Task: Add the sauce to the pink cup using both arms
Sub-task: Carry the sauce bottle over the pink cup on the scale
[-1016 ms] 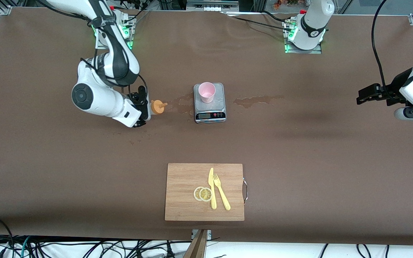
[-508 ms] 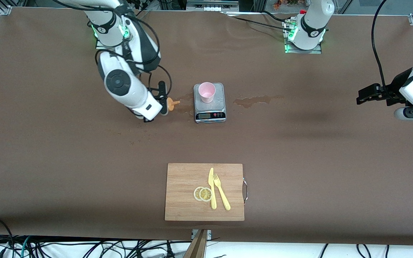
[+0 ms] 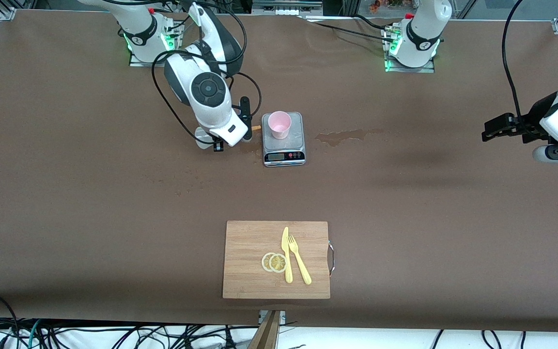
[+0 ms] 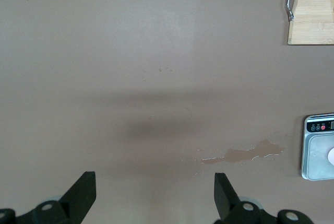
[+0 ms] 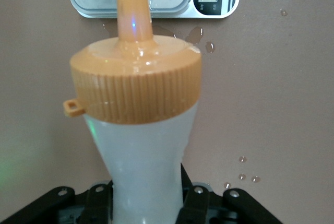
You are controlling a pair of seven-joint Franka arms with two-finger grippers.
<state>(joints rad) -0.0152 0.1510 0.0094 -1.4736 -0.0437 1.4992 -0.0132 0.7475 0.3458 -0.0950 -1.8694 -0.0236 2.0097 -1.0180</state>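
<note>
The right tool (image 3: pixel 246 127), upper centre-left of the frame, pinched the sauce bottle (image 5: pixel 143 151) round its whitish body, fingers (image 5: pixel 99 203) pressed in, the orange nozzle (image 3: pixel 255 128) tipped sideways toward the pink cup (image 3: pixel 279 124). The cup stood on the scale (image 3: pixel 284 145), just beside the nozzle tip. I judged this the carry-to-pour step; next the nozzle wanted bringing over the cup's mouth, then a squeeze. The left tool (image 4: pixel 154 195) waited at the frame's right edge, spread wide, holding nothing above bare surface (image 3: pixel 405 203)
</note>
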